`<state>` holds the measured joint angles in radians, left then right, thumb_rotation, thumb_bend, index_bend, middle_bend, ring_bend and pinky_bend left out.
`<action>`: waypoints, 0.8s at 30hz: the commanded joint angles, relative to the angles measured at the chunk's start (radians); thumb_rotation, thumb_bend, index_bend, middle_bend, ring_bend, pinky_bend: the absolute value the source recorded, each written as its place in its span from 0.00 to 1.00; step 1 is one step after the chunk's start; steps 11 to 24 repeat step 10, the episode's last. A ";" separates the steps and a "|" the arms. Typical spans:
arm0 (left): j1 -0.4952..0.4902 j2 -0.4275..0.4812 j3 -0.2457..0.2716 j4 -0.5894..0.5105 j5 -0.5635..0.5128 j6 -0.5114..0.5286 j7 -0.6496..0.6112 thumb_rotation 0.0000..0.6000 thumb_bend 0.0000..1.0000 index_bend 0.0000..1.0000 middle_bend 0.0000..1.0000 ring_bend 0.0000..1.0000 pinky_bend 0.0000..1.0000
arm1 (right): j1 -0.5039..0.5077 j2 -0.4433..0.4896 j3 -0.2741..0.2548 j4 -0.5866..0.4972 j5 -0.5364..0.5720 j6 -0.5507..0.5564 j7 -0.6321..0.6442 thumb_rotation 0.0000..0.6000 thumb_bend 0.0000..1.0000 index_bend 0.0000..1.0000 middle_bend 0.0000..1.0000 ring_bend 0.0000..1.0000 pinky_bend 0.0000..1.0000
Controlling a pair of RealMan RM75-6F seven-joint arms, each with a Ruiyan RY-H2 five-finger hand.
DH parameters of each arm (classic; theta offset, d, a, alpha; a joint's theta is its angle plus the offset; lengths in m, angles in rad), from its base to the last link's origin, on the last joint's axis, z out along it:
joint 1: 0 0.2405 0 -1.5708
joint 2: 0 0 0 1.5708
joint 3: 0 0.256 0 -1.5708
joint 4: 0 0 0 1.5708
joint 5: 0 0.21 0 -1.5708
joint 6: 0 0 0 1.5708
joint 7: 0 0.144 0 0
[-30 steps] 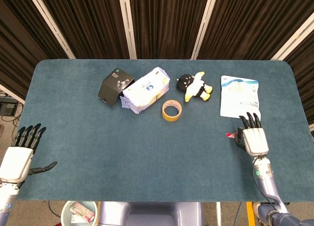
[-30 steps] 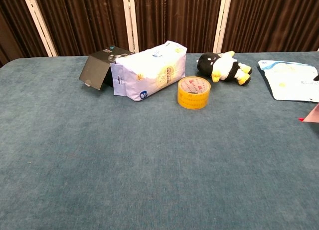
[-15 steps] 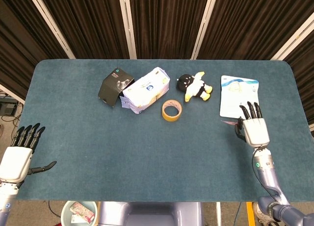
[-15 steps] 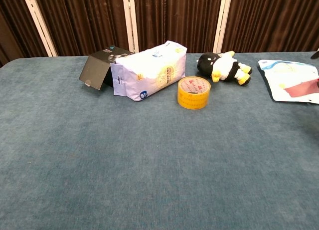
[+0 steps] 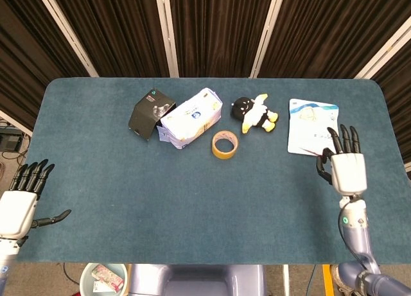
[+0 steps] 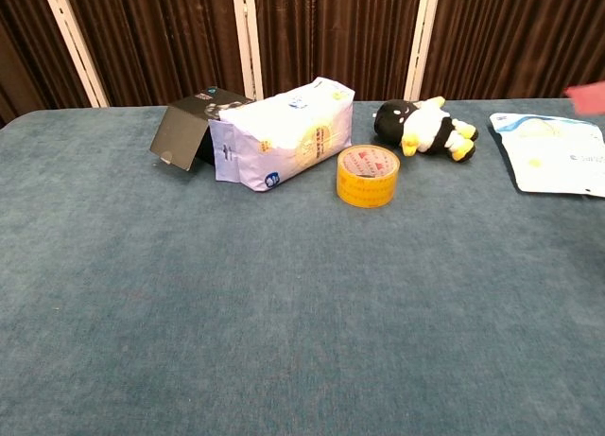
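Right hand up over the table's right side, back of the hand to the head camera, index finger bent to the thumb, other three straight, tips over the lower right corner of the white pouch. Whether anything sits in the palm: cannot tell from above. In the chest view, just a sliver of something pink-red at the right edge, above the pouch. Pouch lying flat near the table's far right. Left hand up at the near left corner, fingers stretched out and apart, thumb out sideways, gripping nothing. Mid-table: yellow tape roll, plush penguin between roll and pouch, tissue pack touching black box, all on blue table.
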<state>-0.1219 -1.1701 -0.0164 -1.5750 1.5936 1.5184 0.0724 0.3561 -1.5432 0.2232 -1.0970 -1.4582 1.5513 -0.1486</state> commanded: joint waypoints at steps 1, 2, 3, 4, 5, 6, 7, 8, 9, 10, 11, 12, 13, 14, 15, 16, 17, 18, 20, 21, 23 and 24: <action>0.006 0.012 0.007 0.002 0.018 0.015 -0.024 0.65 0.02 0.00 0.00 0.00 0.00 | -0.101 0.085 -0.011 -0.213 -0.012 0.138 -0.118 1.00 0.63 0.62 0.13 0.00 0.00; 0.008 0.015 0.010 0.004 0.023 0.019 -0.031 0.65 0.02 0.00 0.00 0.00 0.00 | -0.120 0.090 -0.022 -0.243 -0.011 0.150 -0.134 1.00 0.63 0.61 0.13 0.00 0.00; 0.010 0.016 0.010 0.005 0.024 0.021 -0.034 0.65 0.02 0.00 0.00 0.00 0.00 | -0.133 0.091 -0.032 -0.257 -0.010 0.156 -0.140 1.00 0.63 0.61 0.13 0.00 0.00; 0.011 0.017 0.011 0.006 0.024 0.022 -0.036 0.65 0.02 0.00 0.00 0.00 0.00 | -0.143 0.091 -0.041 -0.265 -0.011 0.159 -0.143 1.00 0.63 0.61 0.13 0.00 0.00; 0.012 0.018 0.012 0.005 0.024 0.023 -0.036 0.65 0.02 0.00 0.00 0.00 0.00 | -0.148 0.091 -0.045 -0.267 -0.012 0.160 -0.142 1.00 0.62 0.61 0.13 0.00 0.00; 0.014 0.018 0.012 0.004 0.027 0.028 -0.035 0.65 0.02 0.00 0.00 0.00 0.00 | -0.155 0.087 -0.053 -0.266 -0.015 0.161 -0.137 1.00 0.62 0.61 0.13 0.00 0.00; 0.015 0.018 0.011 0.004 0.029 0.031 -0.034 0.65 0.02 0.00 0.00 0.00 0.00 | -0.157 0.084 -0.056 -0.261 -0.018 0.161 -0.133 1.00 0.62 0.61 0.13 0.00 0.00; 0.015 0.017 0.011 0.003 0.031 0.034 -0.032 0.65 0.02 0.00 0.00 0.00 0.00 | -0.159 0.081 -0.060 -0.257 -0.022 0.160 -0.127 1.00 0.62 0.61 0.13 0.00 0.00; 0.015 0.016 0.011 0.003 0.031 0.034 -0.031 0.65 0.02 0.00 0.00 0.00 0.00 | -0.161 0.079 -0.062 -0.254 -0.023 0.157 -0.122 1.00 0.62 0.60 0.12 0.00 0.00; 0.015 0.015 0.010 0.002 0.030 0.033 -0.029 0.65 0.02 0.00 0.00 0.00 0.00 | -0.161 0.082 -0.067 -0.253 -0.023 0.148 -0.123 1.00 0.62 0.60 0.12 0.00 0.00; 0.015 0.015 0.010 0.002 0.030 0.033 -0.029 0.65 0.02 0.00 0.00 0.00 0.00 | -0.161 0.082 -0.067 -0.253 -0.023 0.148 -0.123 1.00 0.62 0.60 0.12 0.00 0.00; 0.015 0.015 0.010 0.002 0.030 0.033 -0.029 0.65 0.02 0.00 0.00 0.00 0.00 | -0.161 0.082 -0.067 -0.253 -0.023 0.148 -0.123 1.00 0.62 0.60 0.12 0.00 0.00; 0.015 0.015 0.010 0.002 0.030 0.033 -0.029 0.65 0.02 0.00 0.00 0.00 0.00 | -0.161 0.082 -0.067 -0.253 -0.023 0.148 -0.123 1.00 0.62 0.60 0.12 0.00 0.00; 0.015 0.015 0.010 0.002 0.030 0.033 -0.029 0.65 0.02 0.00 0.00 0.00 0.00 | -0.161 0.082 -0.067 -0.253 -0.023 0.148 -0.123 1.00 0.62 0.60 0.12 0.00 0.00; 0.015 0.015 0.010 0.002 0.030 0.033 -0.029 0.65 0.02 0.00 0.00 0.00 0.00 | -0.161 0.082 -0.067 -0.253 -0.023 0.148 -0.123 1.00 0.62 0.60 0.12 0.00 0.00; 0.015 0.015 0.010 0.002 0.030 0.033 -0.029 0.65 0.02 0.00 0.00 0.00 0.00 | -0.161 0.082 -0.067 -0.253 -0.023 0.148 -0.123 1.00 0.62 0.60 0.12 0.00 0.00; 0.015 0.015 0.010 0.002 0.030 0.033 -0.029 0.65 0.02 0.00 0.00 0.00 0.00 | -0.161 0.082 -0.067 -0.253 -0.023 0.148 -0.123 1.00 0.62 0.60 0.12 0.00 0.00; 0.015 0.015 0.010 0.002 0.030 0.033 -0.029 0.65 0.02 0.00 0.00 0.00 0.00 | -0.161 0.082 -0.067 -0.253 -0.023 0.148 -0.123 1.00 0.62 0.60 0.12 0.00 0.00; 0.015 0.015 0.010 0.002 0.030 0.033 -0.029 0.65 0.02 0.00 0.00 0.00 0.00 | -0.161 0.082 -0.067 -0.253 -0.023 0.148 -0.123 1.00 0.62 0.60 0.12 0.00 0.00; 0.015 0.015 0.010 0.002 0.030 0.033 -0.029 0.65 0.02 0.00 0.00 0.00 0.00 | -0.161 0.082 -0.067 -0.253 -0.023 0.148 -0.123 1.00 0.62 0.60 0.12 0.00 0.00; 0.015 0.015 0.010 0.002 0.030 0.033 -0.029 0.65 0.02 0.00 0.00 0.00 0.00 | -0.161 0.082 -0.067 -0.253 -0.023 0.148 -0.123 1.00 0.62 0.60 0.12 0.00 0.00; 0.015 0.015 0.010 0.002 0.030 0.033 -0.029 0.65 0.02 0.00 0.00 0.00 0.00 | -0.161 0.082 -0.067 -0.253 -0.023 0.148 -0.123 1.00 0.62 0.60 0.12 0.00 0.00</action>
